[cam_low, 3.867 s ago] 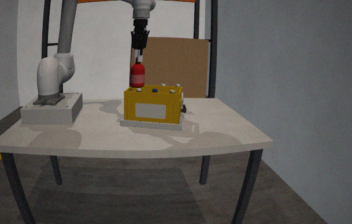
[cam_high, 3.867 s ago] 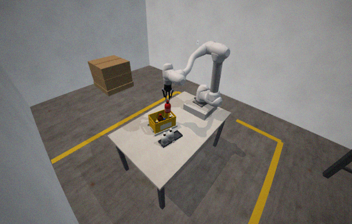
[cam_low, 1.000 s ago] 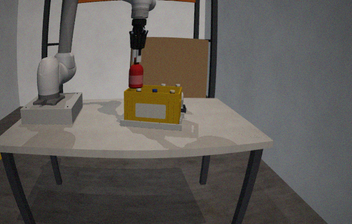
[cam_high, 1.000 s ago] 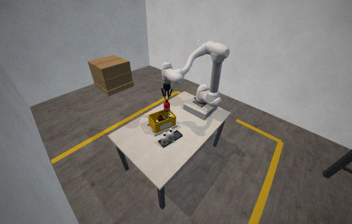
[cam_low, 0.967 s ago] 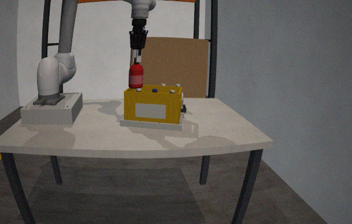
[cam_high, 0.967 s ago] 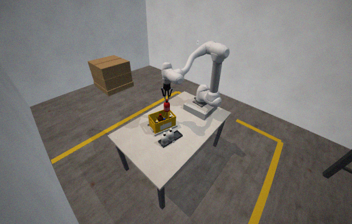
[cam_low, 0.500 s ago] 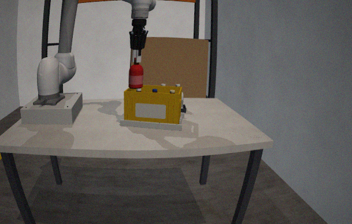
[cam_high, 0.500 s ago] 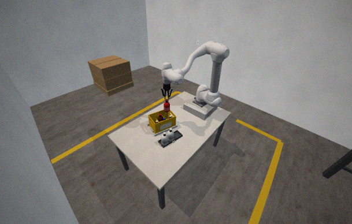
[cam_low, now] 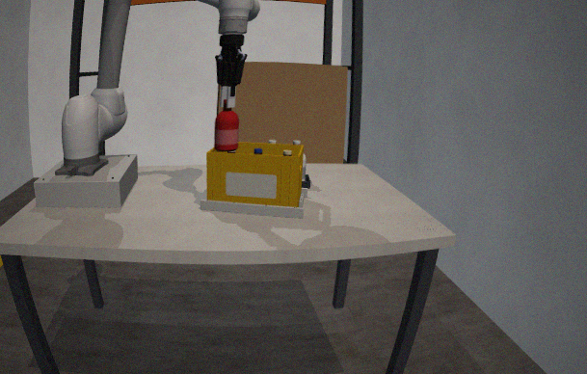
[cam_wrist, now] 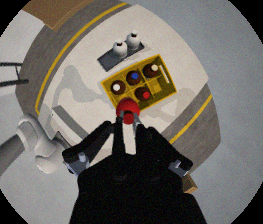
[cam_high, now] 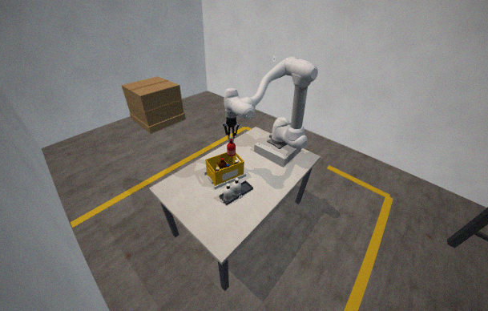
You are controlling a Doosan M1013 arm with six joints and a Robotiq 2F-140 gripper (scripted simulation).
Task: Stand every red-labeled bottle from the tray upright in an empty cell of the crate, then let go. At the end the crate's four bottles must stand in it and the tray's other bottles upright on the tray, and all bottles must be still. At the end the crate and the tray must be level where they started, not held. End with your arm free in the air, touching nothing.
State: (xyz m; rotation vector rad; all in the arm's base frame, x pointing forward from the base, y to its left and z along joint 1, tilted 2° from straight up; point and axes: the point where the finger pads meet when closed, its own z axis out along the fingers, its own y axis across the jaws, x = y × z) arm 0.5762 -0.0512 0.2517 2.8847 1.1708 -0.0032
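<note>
Gripper (cam_low: 229,102) grips red bottle (cam_low: 226,130) by its neck, upright, above crate (cam_low: 253,180).

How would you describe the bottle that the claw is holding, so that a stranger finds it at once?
Find the yellow crate in the middle of the table. Above its corner nearest the arm's base, the black claw holds a red bottle by the neck. It alone sticks up well above the rim; the others show only their caps.
</note>
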